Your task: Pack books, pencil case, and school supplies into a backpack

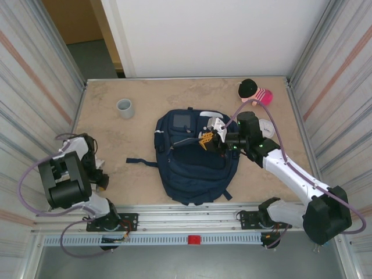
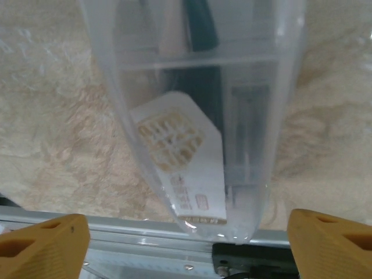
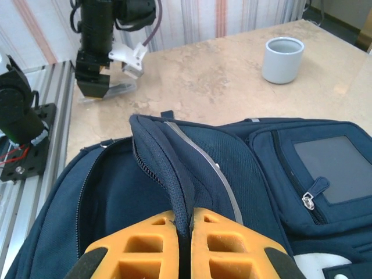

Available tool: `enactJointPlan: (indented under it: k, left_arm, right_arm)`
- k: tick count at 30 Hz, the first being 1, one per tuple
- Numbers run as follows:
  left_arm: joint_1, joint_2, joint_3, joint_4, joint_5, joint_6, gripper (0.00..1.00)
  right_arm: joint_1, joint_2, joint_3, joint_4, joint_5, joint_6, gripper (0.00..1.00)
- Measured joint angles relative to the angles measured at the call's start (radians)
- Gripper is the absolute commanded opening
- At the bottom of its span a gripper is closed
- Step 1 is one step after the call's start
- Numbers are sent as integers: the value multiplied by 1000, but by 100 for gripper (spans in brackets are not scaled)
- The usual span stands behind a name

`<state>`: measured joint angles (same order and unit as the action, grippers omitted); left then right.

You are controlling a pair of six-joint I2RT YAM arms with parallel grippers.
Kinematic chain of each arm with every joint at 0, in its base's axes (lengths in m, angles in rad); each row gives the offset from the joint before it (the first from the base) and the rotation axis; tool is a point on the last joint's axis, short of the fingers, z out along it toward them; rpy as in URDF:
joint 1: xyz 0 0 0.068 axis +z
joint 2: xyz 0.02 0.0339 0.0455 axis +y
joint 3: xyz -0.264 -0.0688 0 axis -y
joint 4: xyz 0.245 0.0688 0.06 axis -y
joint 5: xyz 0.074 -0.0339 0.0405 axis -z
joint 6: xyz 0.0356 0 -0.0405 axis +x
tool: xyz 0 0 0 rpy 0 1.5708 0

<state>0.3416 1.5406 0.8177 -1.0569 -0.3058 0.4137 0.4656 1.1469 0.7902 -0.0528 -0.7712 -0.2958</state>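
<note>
Our right gripper (image 3: 185, 232) pinches the backpack's (image 1: 192, 174) floppy rim. Our left gripper (image 2: 186, 244) stands wide above the stiff, slick case (image 2: 197, 116) by the table's (image 1: 133, 133) left edge; we'd clamp its long sides.

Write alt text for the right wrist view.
The right gripper is shut on a raised fold of the navy backpack beside its open zipper. Beyond, a grey cup stands on the beige table, and the left gripper points down near the table's edge.

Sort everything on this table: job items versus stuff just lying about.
Job: backpack, its flap pinched by the right gripper; see-through pencil case below the open left gripper.
Lying about: grey cup; pink-and-black toy.
</note>
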Motion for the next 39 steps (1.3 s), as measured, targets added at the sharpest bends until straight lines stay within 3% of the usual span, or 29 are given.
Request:
enactJointPlan:
  k: [8, 15, 16, 20, 27, 33, 35, 39]
  left_arm:
    - [-58, 64, 32, 8, 133, 8, 52]
    - [-142, -17, 42, 10, 232, 29, 44]
    - [-156, -29, 45, 11, 237, 31, 47]
    - [-173, -62, 47, 12, 230, 38, 75]
    - [-187, -58, 41, 46, 203, 46, 82]
    - [-282, 42, 36, 101, 175, 67, 89]
    - [-311, 63, 27, 123, 164, 80, 82]
    - [-325, 68, 27, 126, 156, 99, 57]
  right_arm:
    - [-34, -22, -28, 1, -5, 0, 0]
    - [-34, -24, -37, 10, -9, 0, 0]
    - [-34, -24, -38, 13, -10, 1, 0]
    - [-34, -24, -43, 24, -12, 2, 0]
    - [-34, -24, -43, 30, -12, 8, 0]
    - [-34, -24, -43, 30, -12, 8, 0]
    - [-34, -24, -43, 30, -12, 8, 0]
    - [-35, -24, -43, 30, -12, 8, 0]
